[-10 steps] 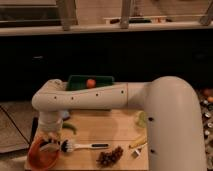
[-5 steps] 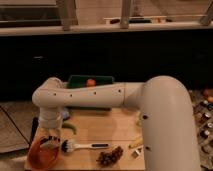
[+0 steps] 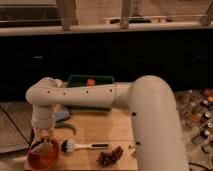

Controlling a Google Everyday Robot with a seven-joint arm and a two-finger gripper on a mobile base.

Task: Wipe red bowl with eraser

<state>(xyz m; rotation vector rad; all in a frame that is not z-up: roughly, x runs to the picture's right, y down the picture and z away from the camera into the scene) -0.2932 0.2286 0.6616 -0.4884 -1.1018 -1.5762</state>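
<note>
- Wooden table (image 3: 105,134): red bowl (image 3: 35,161) sits at a near corner.
- Gripper (image 3: 44,143) is over the bowl, jaws pinched on eraser (image 3: 45,148).
- I judge hard strokes could shove the bowl off the edge.

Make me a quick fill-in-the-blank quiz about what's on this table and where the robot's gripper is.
1. The gripper, shut on the eraser, is ____ the red bowl.
2. The dish brush lies between the red bowl and the grapes, its bristles toward the ____.
3. The small orange item sits in the dark ____ tray.
Missing words: over; bowl; green.
</note>
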